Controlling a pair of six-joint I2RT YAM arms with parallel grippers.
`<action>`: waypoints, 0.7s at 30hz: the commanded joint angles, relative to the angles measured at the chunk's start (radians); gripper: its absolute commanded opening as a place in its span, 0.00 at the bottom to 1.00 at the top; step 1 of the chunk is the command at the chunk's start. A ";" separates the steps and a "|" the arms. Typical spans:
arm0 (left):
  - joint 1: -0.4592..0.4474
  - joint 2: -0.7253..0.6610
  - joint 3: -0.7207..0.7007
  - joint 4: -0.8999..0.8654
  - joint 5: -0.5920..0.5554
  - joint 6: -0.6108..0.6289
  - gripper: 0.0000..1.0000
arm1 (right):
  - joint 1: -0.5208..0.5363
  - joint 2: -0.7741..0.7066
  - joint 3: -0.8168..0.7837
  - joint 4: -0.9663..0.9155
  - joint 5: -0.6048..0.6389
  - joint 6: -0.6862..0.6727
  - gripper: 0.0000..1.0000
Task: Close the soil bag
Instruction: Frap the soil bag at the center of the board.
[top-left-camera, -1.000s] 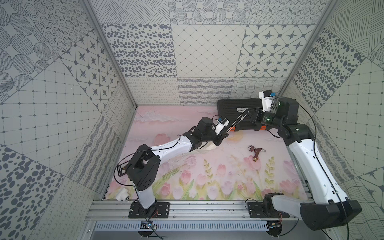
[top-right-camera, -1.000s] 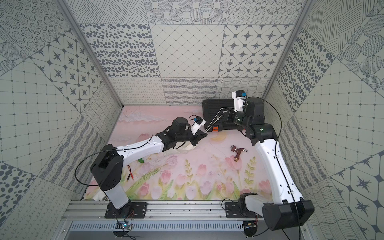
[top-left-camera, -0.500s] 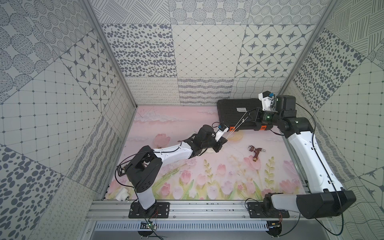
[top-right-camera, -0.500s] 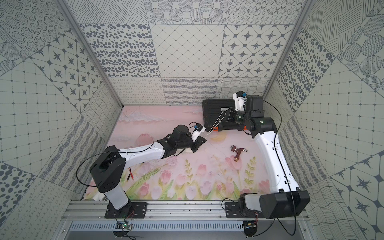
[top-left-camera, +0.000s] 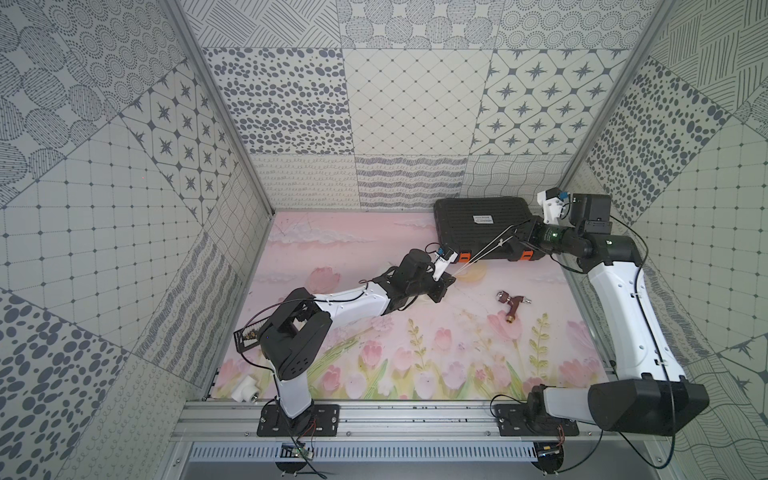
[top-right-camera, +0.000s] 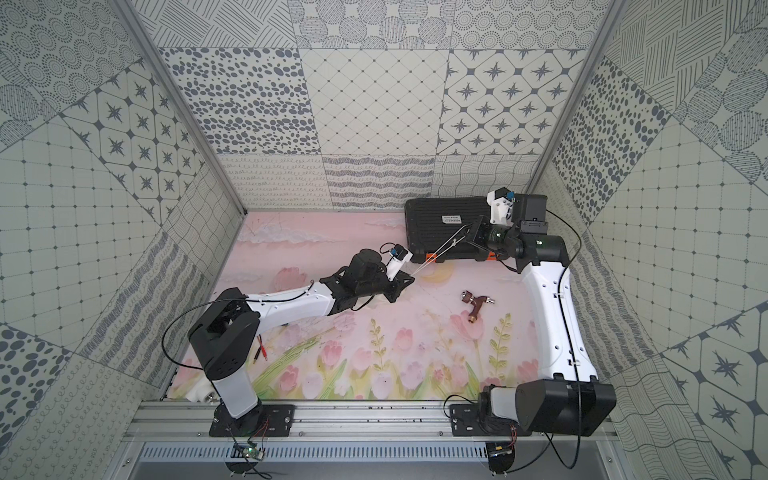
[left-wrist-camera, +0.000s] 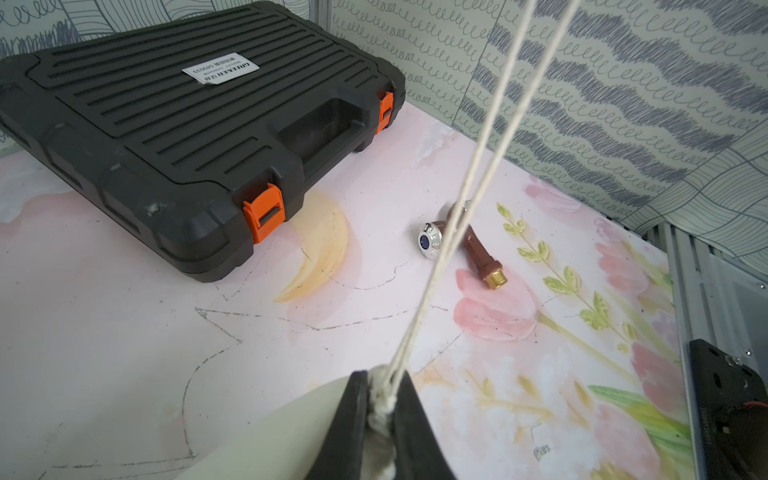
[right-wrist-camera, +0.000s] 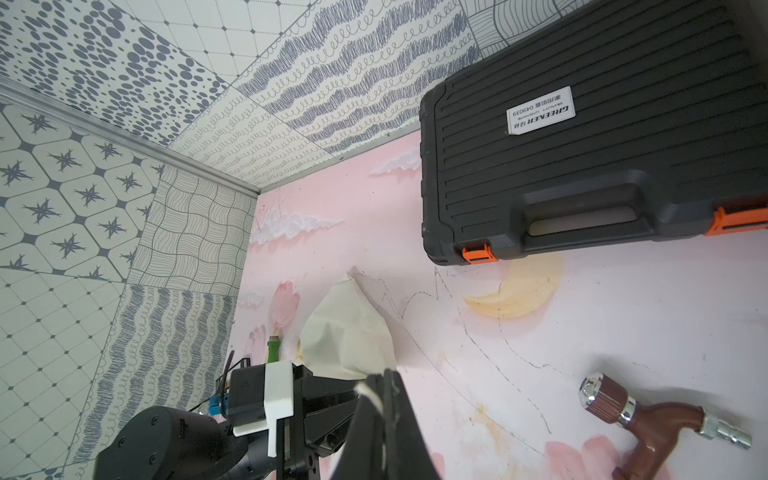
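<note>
The soil bag (right-wrist-camera: 347, 332) is a cream cloth sack lying on the mat; in both top views my left arm hides nearly all of it. My left gripper (left-wrist-camera: 383, 384) (top-left-camera: 451, 279) sits low over the mat, jaws shut on the bag's (left-wrist-camera: 282, 436) gathered mouth. Two thin pale cords (left-wrist-camera: 471, 174) (top-left-camera: 490, 249) run taut from that mouth up to my right gripper (right-wrist-camera: 380, 384) (top-left-camera: 524, 227). It hangs over the black case, shut on the cords' ends. A small knot shows partway along the cords (top-right-camera: 456, 242).
The black ribbed case (top-left-camera: 482, 224) with orange latches lies at the back right. A brown tap (top-left-camera: 513, 305) rests on the mat right of centre. A white fitting (top-left-camera: 245, 388) and red-tipped wires (top-right-camera: 266, 353) lie near the left arm's base.
My left gripper has come down a little with the bag's mouth. The right gripper has drawn back towards the back-right corner, and the cords now run longer and tauter.
</note>
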 joint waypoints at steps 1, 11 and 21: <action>0.016 0.052 -0.033 -0.922 -0.170 -0.063 0.05 | -0.133 -0.103 0.103 0.535 0.122 0.030 0.00; 0.104 0.005 0.009 -1.017 -0.287 -0.054 0.00 | -0.170 -0.110 0.019 0.536 0.024 0.058 0.00; 0.313 -0.100 0.455 -1.195 -0.520 0.109 0.00 | 0.176 -0.121 -0.181 0.576 0.174 -0.060 0.00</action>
